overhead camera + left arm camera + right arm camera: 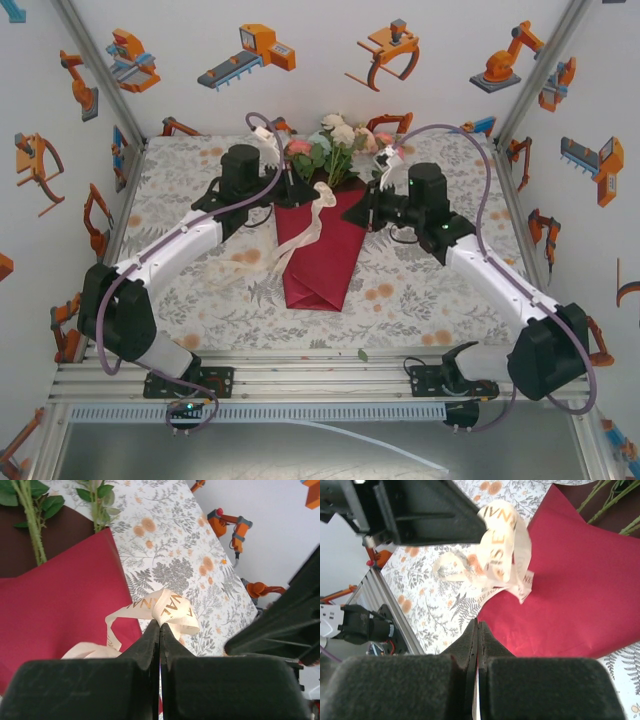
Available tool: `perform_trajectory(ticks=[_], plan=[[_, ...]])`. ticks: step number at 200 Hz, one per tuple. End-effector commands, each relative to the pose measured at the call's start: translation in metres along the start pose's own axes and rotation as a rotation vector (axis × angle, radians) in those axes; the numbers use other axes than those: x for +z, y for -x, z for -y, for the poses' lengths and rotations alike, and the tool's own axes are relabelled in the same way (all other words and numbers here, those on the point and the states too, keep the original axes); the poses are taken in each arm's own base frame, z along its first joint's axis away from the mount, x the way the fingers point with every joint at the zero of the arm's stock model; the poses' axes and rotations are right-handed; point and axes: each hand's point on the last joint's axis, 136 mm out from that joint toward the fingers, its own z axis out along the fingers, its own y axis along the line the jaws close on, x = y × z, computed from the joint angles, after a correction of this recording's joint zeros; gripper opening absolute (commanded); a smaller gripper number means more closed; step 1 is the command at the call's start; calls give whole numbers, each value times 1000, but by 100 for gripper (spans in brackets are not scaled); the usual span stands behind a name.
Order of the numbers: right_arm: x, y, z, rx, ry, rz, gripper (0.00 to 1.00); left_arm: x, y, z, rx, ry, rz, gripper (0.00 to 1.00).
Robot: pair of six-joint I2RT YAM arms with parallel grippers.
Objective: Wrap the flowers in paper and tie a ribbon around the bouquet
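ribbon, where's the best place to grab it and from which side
Probably best to take the ribbon at its raised loop, which stands up off the paper: come in from the right, jaws closing across the flat band. The tail lies flat on the tablecloth, with no edge to get under.

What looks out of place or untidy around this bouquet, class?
The ribbon is not tied: it drapes loosely across the paper cone and trails in curls onto the tablecloth at left. A small green scrap, possibly a leaf, lies apart at its near edge.
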Motion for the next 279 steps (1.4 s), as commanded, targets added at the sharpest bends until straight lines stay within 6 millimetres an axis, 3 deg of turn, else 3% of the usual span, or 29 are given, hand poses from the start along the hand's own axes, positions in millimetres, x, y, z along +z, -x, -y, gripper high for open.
perform_trajectory(ticks=[1, 24, 39, 47, 59, 80, 98, 147, 204, 243, 268, 279], plan=[[-13, -4, -8, -40, 8, 6, 0, -9, 9, -5, -16, 26, 41, 4], [-22, -8, 2, -39, -48, 34, 0, -9, 7, -7, -32, 18, 35, 4], [-23, -7, 4, -42, -69, 43, 33, -7, 5, 4, -40, -48, 20, 4], [-20, -2, 3, -43, -66, 56, 40, -3, 3, 12, -49, -92, 5, 4], [-14, 12, 2, -60, -58, 91, 44, 2, -2, 20, -61, -129, -20, 4], [2, 32, 10, -52, -69, 125, 45, 7, -9, 21, -63, -106, -36, 3], [14, 36, 18, -57, -83, 111, 46, 6, -13, 15, -68, -70, -43, 2], [38, 38, 12, -74, -36, 77, 40, 10, -13, 19, -77, -89, -53, 2], [48, 34, 11, -90, -36, 35, 46, 8, -11, 21, -73, -91, -51, 2], [44, 24, 48, -148, -237, -19, 34, 2, -6, 22, -71, -82, -34, 2], [42, 17, 46, -182, -225, -44, 33, -1, -4, 22, -70, -76, -28, 2], [42, 16, 49, -175, -241, -47, 25, 0, -4, 22, -72, -77, -30, 2]])
